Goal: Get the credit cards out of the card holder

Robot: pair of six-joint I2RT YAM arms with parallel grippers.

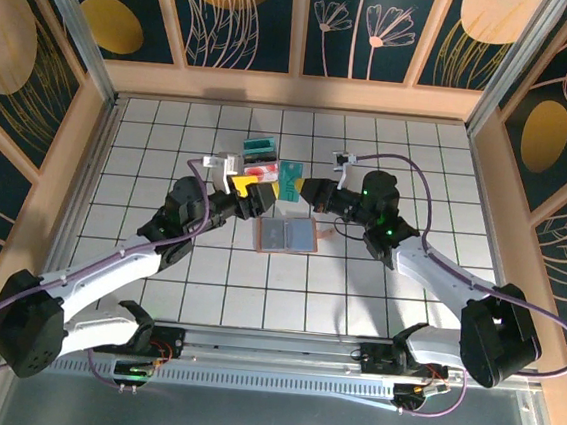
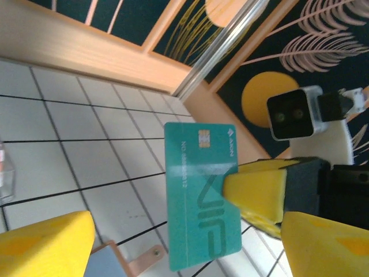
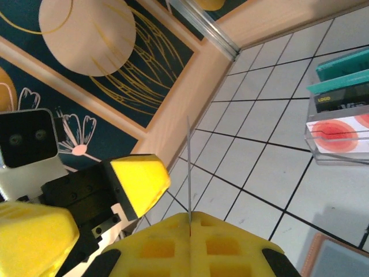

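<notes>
The card holder (image 1: pixel 286 235) lies open on the white tiles, grey-blue inside with a tan border; its corner shows in the left wrist view (image 2: pixel 108 262) and the right wrist view (image 3: pixel 341 258). Above it a teal credit card (image 1: pixel 290 180) hangs upright. My right gripper (image 1: pixel 309 190) is shut on that card, which the right wrist view shows edge-on (image 3: pixel 188 167) rising from the pinched yellow pads (image 3: pixel 167 245). My left gripper (image 1: pixel 257 196) stands open, its fingers (image 2: pixel 52 242) wide on either side of the teal card (image 2: pixel 199 202) without touching it.
A small clear box (image 1: pixel 260 156) holding teal and red cards stands just behind the grippers, also at the right in the right wrist view (image 3: pixel 340 115). Wooden walls (image 1: pixel 295 91) ring the tiled table.
</notes>
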